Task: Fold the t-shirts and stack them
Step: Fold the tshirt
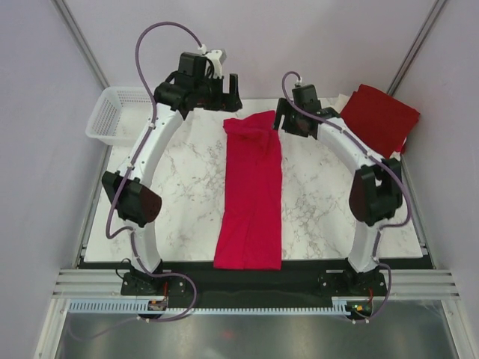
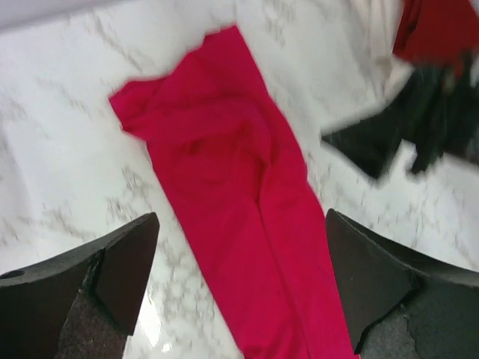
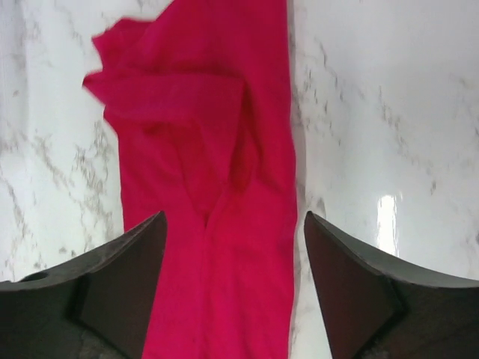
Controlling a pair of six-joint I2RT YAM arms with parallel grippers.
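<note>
A bright crimson t-shirt point(image 1: 251, 194) lies folded into a long narrow strip down the middle of the marble table point(image 1: 187, 179). Its near end hangs over the front edge and its far end is rumpled. My left gripper point(image 1: 227, 96) hovers open and empty above the strip's far left corner. The left wrist view shows the shirt point(image 2: 232, 179) between the open fingers of that gripper point(image 2: 243, 292). My right gripper point(image 1: 288, 120) hovers open and empty at the far right corner. The right wrist view shows the shirt point(image 3: 209, 187) below that gripper point(image 3: 236, 292). A darker red shirt point(image 1: 380, 118) lies folded at the back right on white cloth point(image 1: 348, 101).
A white mesh basket point(image 1: 112, 112) stands at the back left corner. Grey walls close in the table on three sides. In the left wrist view the right gripper point(image 2: 419, 120) shows blurred, with the darker red shirt point(image 2: 438, 30) behind it.
</note>
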